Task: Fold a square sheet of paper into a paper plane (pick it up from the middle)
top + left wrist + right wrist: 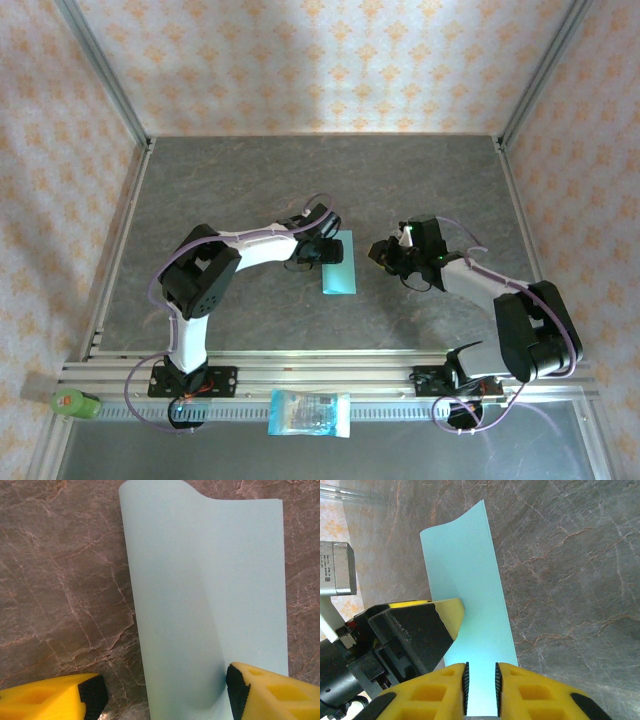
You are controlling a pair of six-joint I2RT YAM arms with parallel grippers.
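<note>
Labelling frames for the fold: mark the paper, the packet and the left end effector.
paper (342, 270): top view, middle of the sheet.
packet (310, 413): top view, its centre.
left end effector (165, 694): left wrist view, midway between the fingertips.

small black print on grey block (335, 570), too tiny to read, printed packet (310, 413), lettering illegible

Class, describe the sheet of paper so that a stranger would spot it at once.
On the grey marble-patterned table, look between the left gripper and the right gripper. There lies the sheet of paper, plain light teal, one side curled up. The packet at the near rail is printed blue and white.
</note>
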